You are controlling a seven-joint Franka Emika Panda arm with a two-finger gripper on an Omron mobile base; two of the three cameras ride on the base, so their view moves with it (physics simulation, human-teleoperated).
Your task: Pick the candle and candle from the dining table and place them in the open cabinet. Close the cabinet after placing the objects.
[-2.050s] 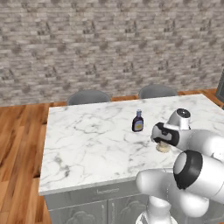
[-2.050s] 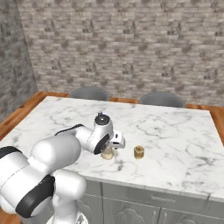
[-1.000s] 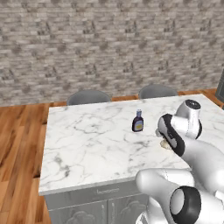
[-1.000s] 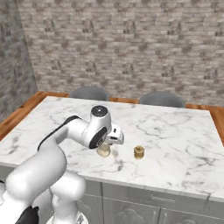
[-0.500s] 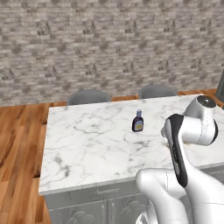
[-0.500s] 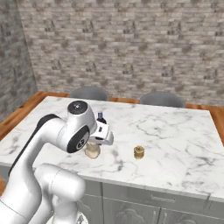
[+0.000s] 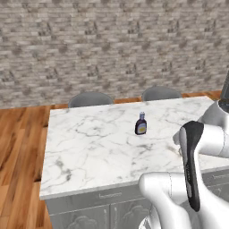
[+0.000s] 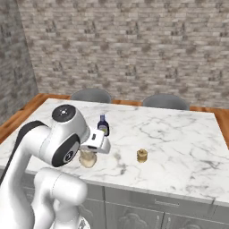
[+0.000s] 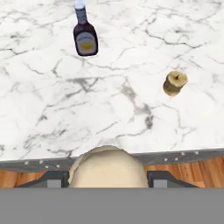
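While the two-finger gripper (image 9: 107, 178) is clamped on the cream wax candle (image 9: 107, 167), lifted over the white marble dining table (image 9: 52, 109) edge, it looks light, rigid; mid-body grip suits.

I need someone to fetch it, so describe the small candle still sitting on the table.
On the marble dining table, look near the front edge, right of the dark blue bottle. The tan-gold candle stands alone there, short and squat, far smaller than the bottle.
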